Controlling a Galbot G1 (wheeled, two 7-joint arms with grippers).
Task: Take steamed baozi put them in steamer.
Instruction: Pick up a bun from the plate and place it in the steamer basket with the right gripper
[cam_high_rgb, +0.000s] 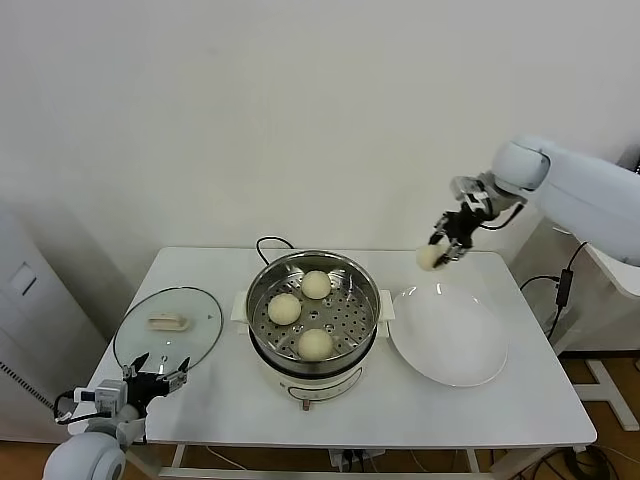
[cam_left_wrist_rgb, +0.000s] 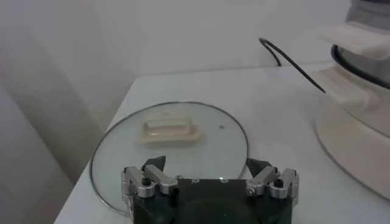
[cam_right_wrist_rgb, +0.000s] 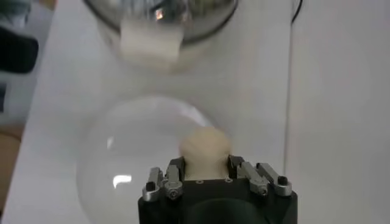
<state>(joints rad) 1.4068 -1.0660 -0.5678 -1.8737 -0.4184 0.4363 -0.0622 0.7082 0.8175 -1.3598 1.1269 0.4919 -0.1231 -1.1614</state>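
- right gripper (cam_high_rgb: 440, 250) raised above the far edge of the white plate (cam_high_rgb: 450, 365), over the table's (cam_high_rgb: 500, 415) back right part; fingers clamped on one steamed baozi (cam_high_rgb: 429, 258)
- right wrist view: the held bun (cam_right_wrist_rgb: 204, 146) sits between the two fingers (cam_right_wrist_rgb: 173, 173), sticking out past the tips; plate (cam_right_wrist_rgb: 116, 164) lies below it, bare white surface
- steamer (cam_high_rgb: 314, 312) is below and toward the left-arm side of the right gripper, at table centre, just beside the plate, not touching that I can tell
- three buns already in the steamer on the perforated tray (cam_high_rgb: 350, 315): one at the back (cam_high_rgb: 316, 284), one on the left-arm side (cam_high_rgb: 284, 308), one at the front (cam_high_rgb: 314, 343); apart from each other
- steamer rim and a white side handle (cam_right_wrist_rgb: 149, 42) show ahead of the right gripper in its wrist view
- black cord (cam_high_rgb: 268, 243) loops behind the steamer
- left gripper (cam_high_rgb: 155, 375) low at the table's front left corner, fingers spread apart, holding nothing
- glass lid (cam_high_rgb: 168, 328) lies flat on the table right ahead of the left gripper, white handle (cam_left_wrist_rgb: 167, 131) up; fingertips at the lid's near rim, contact cannot tell
- steamer base (cam_left_wrist_rgb: 359, 134) well off to the side of the left gripper, past the lid
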